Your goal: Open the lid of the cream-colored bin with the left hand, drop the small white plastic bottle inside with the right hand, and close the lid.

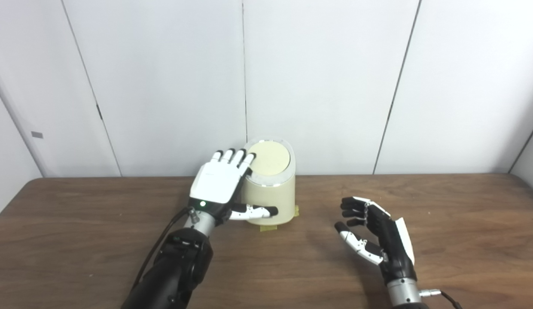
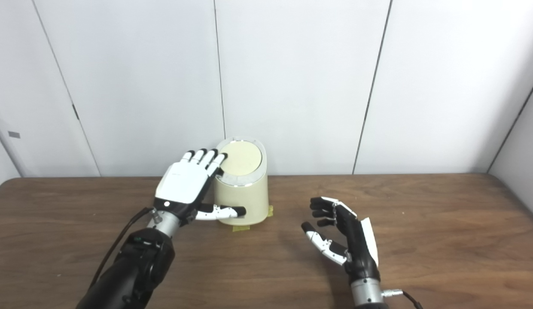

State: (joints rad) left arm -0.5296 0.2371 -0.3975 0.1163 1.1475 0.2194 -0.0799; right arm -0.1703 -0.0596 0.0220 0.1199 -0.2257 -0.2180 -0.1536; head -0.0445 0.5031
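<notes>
A cream-colored bin (image 1: 272, 197) stands at the back middle of the wooden table, its round lid (image 1: 269, 158) lying flat and shut. My left hand (image 1: 219, 182) is open and flat beside the bin's left side. Its fingertips (image 1: 249, 159) rest at the lid's left rim and its thumb (image 1: 255, 211) lies across the bin's front wall. My right hand (image 1: 373, 234) hovers open over the table to the right of the bin, fingers curled, holding nothing. No small white bottle shows in either view.
Yellow tape tabs (image 1: 268, 228) mark the bin's base on the table (image 1: 77, 240). White wall panels (image 1: 326, 77) stand right behind the bin. A cable (image 1: 438, 293) runs from my right wrist.
</notes>
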